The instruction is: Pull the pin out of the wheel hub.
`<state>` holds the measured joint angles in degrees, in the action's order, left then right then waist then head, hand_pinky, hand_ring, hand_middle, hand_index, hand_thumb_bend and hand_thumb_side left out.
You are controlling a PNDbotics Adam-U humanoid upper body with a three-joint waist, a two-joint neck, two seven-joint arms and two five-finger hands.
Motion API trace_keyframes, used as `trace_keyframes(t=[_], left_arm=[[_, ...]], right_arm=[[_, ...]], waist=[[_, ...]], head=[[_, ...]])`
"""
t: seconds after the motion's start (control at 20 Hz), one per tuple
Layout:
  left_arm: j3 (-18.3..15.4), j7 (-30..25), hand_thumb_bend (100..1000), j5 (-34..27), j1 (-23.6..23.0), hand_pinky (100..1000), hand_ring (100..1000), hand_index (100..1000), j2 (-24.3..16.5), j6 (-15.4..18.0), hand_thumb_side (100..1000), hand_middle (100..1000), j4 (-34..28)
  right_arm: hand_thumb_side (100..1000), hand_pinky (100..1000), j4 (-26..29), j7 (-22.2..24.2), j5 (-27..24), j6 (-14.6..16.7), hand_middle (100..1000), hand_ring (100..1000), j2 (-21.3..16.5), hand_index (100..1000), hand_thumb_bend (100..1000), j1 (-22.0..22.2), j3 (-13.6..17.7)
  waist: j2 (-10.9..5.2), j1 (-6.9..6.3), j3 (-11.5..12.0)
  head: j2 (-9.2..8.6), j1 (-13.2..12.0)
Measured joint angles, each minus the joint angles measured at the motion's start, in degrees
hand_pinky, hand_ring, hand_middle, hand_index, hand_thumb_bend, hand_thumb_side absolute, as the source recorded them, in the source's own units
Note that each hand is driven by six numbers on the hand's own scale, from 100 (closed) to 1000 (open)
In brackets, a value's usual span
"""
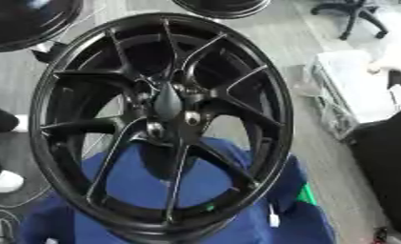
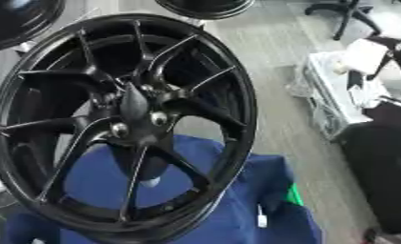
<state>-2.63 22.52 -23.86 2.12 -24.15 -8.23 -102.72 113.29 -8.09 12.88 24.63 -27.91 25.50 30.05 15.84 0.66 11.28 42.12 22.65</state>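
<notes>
Only my right hand shows, at the right edge of view, so I cannot tell whether the left is released, clenched or grasping anything. Directly below my head stands a large glossy black alloy wheel hub (image 1: 162, 126) with thin paired spokes, upright and tilted, its face turned toward me and filling most of both views. It rests on a blue cloth-covered support (image 1: 228, 219), which shows through the gaps between the lower spokes and spreads out below and to the right of the rim. At the centre of the wheel sits a dark pointed cap, and around it lie the bolt holes; two of them carry small rounded silver pins (image 1: 192, 118), one just right of and below the cap, the other lower and to its left, near the root of the lower spokes. Both sit in their holes, flush against the hub's centre. I cannot make out their shape beyond a bright round head. A small green patch (image 1: 307, 194) peeks out at the right edge of the blue cloth, and a short white piece (image 1: 273, 220) hangs just below the rim on that side. Parts of two more black wheels (image 1: 24, 21) show at the upper left corner and the top edge. To the right, on the grey plank floor (image 1: 299, 43), stands a white shelf unit (image 1: 345, 95), and a black office chair (image 1: 353, 16) is at the top right.
</notes>
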Motion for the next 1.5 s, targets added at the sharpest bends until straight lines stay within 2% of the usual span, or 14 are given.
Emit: trace_keyframes(t=[0.15,0.25,0.3,0.4,0.5,0.6,0.65,0.7,0.75,0.9,1.05,1.15,1.25,1.5], left_arm=[[-0.01,0.09,100,0.20,0.16,718,825,769,0.33,0.09,775,748,-0.02],[-0.01,0.10,100,0.20,0.32,719,826,769,0.53,0.10,775,748,-0.03],[-0.01,0.10,100,0.20,0.37,719,826,769,0.53,0.10,775,748,-0.03],[-0.01,0.10,100,0.20,0.43,719,826,768,0.54,0.10,776,748,-0.03],[-0.01,0.09,100,0.20,0.46,719,826,768,0.54,0.09,776,748,-0.03],[0.00,0.07,100,0.20,0.60,719,827,769,0.54,0.07,776,748,-0.03],[0.00,0.06,100,0.20,0.69,719,827,769,0.54,0.06,776,748,-0.03],[0.00,0.06,100,0.20,0.81,719,827,768,0.54,0.06,776,748,-0.03],[0.00,0.06,100,0.20,0.91,719,827,769,0.54,0.06,777,748,-0.04],[0.00,0.04,100,0.20,1.02,720,826,769,0.55,0.04,779,748,-0.05],[0.02,-0.06,100,0.20,1.70,720,826,769,0.92,-0.04,776,749,-0.07],[0.17,-0.23,100,0.20,2.42,721,827,770,1.08,0.01,769,751,-0.08],[0.43,-0.51,100,0.21,3.40,721,827,770,1.37,0.11,760,752,-0.25],[1.28,-1.48,100,1.22,6.18,722,829,774,2.30,0.84,740,756,-0.75]], right_arm=[[832,1000,0.00,1.55,11.93,-0.71,895,869,6.68,970,100,0.53,-0.87],[835,1000,0.00,1.69,16.88,-2.13,901,867,9.78,982,100,0.53,-1.87],[830,1000,0.00,1.55,18.33,-2.81,899,863,10.84,982,100,0.53,-2.28],[759,1000,0.00,1.02,19.50,-3.98,887,850,12.15,970,100,0.52,-2.89],[662,1000,0.00,0.41,19.00,-4.84,887,839,12.78,971,100,0.44,-3.36],[586,1000,0.00,-0.12,17.60,-5.57,851,812,13.05,945,100,0.22,-3.66],[584,1000,0.00,-0.52,16.60,-5.94,846,807,13.06,941,100,0.17,-3.71],[528,994,0.00,-1.07,15.28,-6.30,795,760,13.06,900,100,0.08,-3.88],[514,991,0.00,-2.01,13.32,-6.78,765,738,13.07,872,100,-0.21,-4.17],[548,986,0.00,-4.83,6.00,-8.04,715,689,13.03,823,100,-1.20,-5.20],[606,1000,0.00,-5.18,-1.52,-7.94,709,680,12.75,817,100,-3.48,-6.46],[636,1000,0.00,-3.10,-6.96,-7.13,725,697,12.32,837,100,-5.57,-7.52],[663,1000,0.00,0.89,-12.74,-6.78,740,699,11.94,844,100,-7.62,-8.60],[672,1000,-0.07,9.58,-23.63,-10.50,721,659,11.50,823,100,-11.92,-9.67]], waist=[[0.00,-0.53,-0.34],[0.00,-0.62,-0.46],[-0.02,-0.53,-0.61],[-0.16,-0.42,-0.69],[-0.19,-0.37,-0.73],[-0.22,-0.15,-0.75],[-0.23,-0.05,-0.75],[-0.26,0.07,-0.75],[-0.31,0.13,-0.75],[-0.32,0.31,-0.74],[-0.32,0.35,-0.74],[-0.32,0.30,-0.70],[-0.32,0.19,-0.59],[-0.32,-0.13,0.12]], head=[[-0.13,-0.51],[-0.16,-0.80],[-0.16,-0.87],[-0.16,-0.90],[-0.16,-0.90],[-0.16,-0.90],[-0.16,-0.90],[-0.16,-0.91],[-0.16,-0.91],[-0.16,-0.91],[-0.17,-0.89],[-0.35,-0.87],[-0.62,-0.83],[-1.56,-0.64]])
